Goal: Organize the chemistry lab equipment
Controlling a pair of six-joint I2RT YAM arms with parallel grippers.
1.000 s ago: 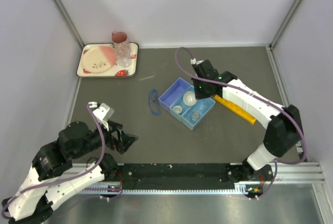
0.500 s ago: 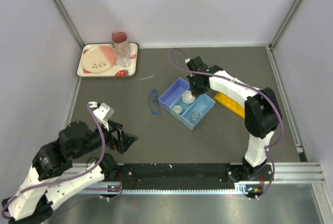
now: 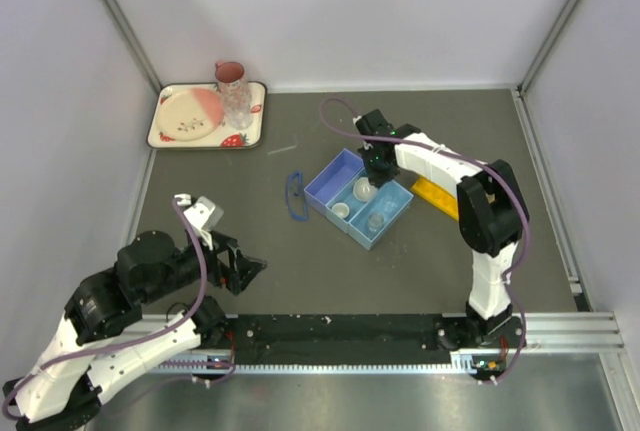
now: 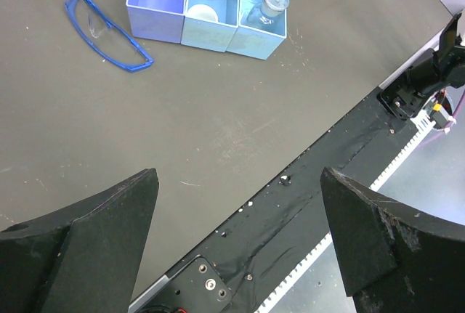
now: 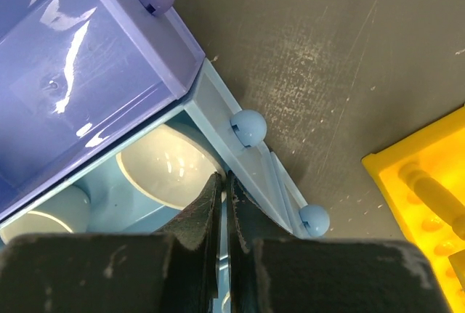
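Observation:
The blue divided tray (image 3: 335, 173) sits mid-table and holds two small white round dishes (image 3: 363, 189) (image 3: 341, 210) and a small clear beaker (image 3: 378, 219). My right gripper (image 3: 372, 175) hangs over the tray's far side. It is shut (image 5: 224, 179), with its tips at the rim of the larger dish (image 5: 163, 168), beside the tray wall (image 5: 218, 99). The blue-rimmed goggles (image 3: 294, 196) lie left of the tray, and a thin glass rod (image 3: 282, 149) lies farther back. The yellow holed tube rack (image 3: 437, 196) lies right of the tray. My left gripper (image 3: 250, 269) is open (image 4: 240, 233) and empty above the near table edge.
A cream strawberry-patterned tray (image 3: 250, 123) at the back left carries a pink-and-cream plate (image 3: 190, 114), a pink mug (image 3: 230, 74) and a clear tumbler (image 3: 238, 103). A black rail (image 3: 340, 336) runs along the near edge. Grey walls close in three sides.
The right arm has folded and swung left, and its shut gripper has shifted slightly left over the tray. The left arm has barely moved.

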